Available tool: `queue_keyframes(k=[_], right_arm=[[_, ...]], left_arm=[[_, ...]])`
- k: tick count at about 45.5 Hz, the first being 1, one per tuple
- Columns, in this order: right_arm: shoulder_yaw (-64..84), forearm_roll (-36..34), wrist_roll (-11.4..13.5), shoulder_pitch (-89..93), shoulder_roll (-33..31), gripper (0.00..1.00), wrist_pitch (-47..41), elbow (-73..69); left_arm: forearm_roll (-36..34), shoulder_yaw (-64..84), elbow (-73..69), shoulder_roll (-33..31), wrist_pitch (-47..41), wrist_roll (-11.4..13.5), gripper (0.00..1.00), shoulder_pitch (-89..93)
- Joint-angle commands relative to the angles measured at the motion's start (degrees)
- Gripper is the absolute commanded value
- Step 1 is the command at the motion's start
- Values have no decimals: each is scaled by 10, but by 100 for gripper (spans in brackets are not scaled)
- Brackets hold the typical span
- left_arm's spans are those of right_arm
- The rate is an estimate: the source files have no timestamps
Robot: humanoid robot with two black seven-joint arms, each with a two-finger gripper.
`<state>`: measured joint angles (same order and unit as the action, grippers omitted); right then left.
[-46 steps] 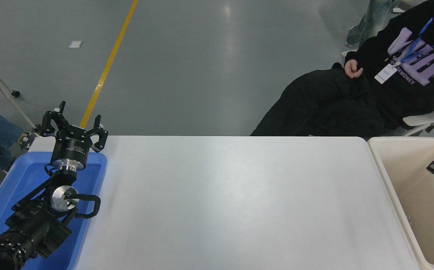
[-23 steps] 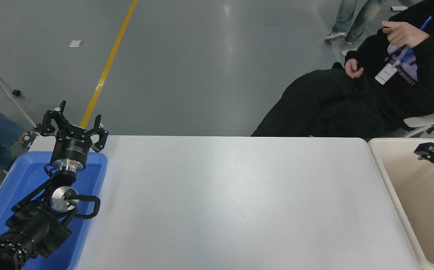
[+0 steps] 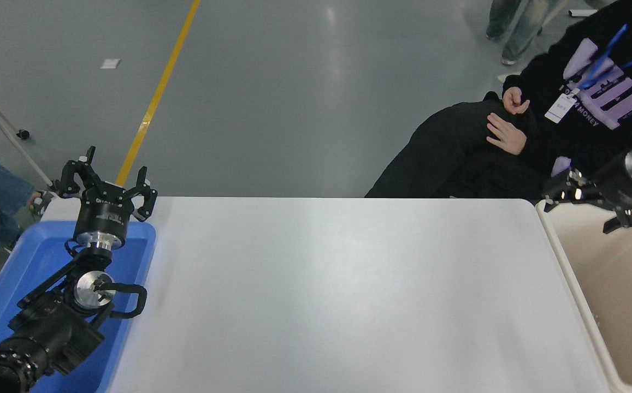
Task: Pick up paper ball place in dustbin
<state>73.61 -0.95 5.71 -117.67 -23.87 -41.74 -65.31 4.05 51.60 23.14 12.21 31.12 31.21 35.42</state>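
No paper ball shows anywhere in the head view. The beige dustbin (image 3: 571, 275) stands at the table's right end, its inside partly cut off by the picture edge. My right gripper (image 3: 589, 208) comes in from the right edge and hovers above the dustbin's far left corner, with its fingers spread and nothing between them. My left gripper (image 3: 107, 184) is parked open over the far end of the blue tray (image 3: 31, 256) at the lower left.
The white table (image 3: 337, 295) spans the middle. A seated person in black (image 3: 512, 153) is at the far right, hands (image 3: 504, 134) on their lap, close behind my right gripper. Another person's legs (image 3: 518, 27) stand at the top right.
My right gripper has risen out of the dustbin and moved up and left, to above the bin's far left corner. The seated person lowered a hand to the lap. The left arm has not moved.
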Motion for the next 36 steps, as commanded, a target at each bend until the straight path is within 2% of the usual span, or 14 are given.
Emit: queue_keyframes(k=[1, 11, 36], right_arm=[[-17, 1, 0, -128, 74, 100, -33, -59], [-63, 2, 0, -156, 119, 100, -33, -83], [-69, -3, -1, -156, 117, 100, -33, -80]], left_arm=[[0, 0, 0, 0, 0, 0, 99, 0], [0, 0, 0, 0, 0, -1, 99, 0], [0, 0, 0, 0, -1, 0, 99, 0]])
